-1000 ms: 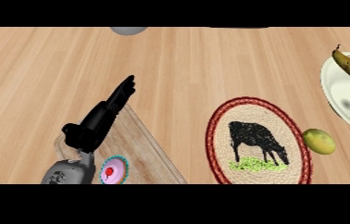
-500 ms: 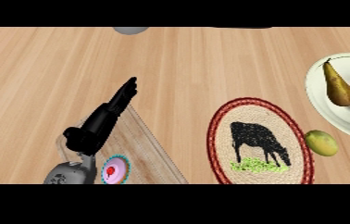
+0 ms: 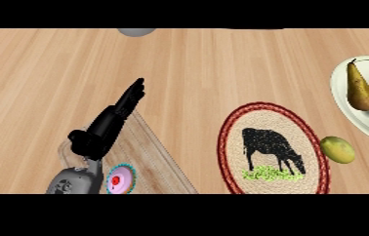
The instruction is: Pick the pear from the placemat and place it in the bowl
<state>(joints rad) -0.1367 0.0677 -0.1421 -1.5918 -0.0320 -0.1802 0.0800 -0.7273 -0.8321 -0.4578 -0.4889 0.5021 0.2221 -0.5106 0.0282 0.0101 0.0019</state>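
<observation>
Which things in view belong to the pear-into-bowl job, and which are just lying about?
Belong to the job:
pear, lying in the white bowl
cow placemat
left hand, resting open at lower left

Just lying about:
yellow-green fruit
wooden board
pink round item
grey object at the top edge

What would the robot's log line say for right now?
left hand: fingers straight, open, lower left | right hand: not in view | pear: in bowl, off placemat
</observation>
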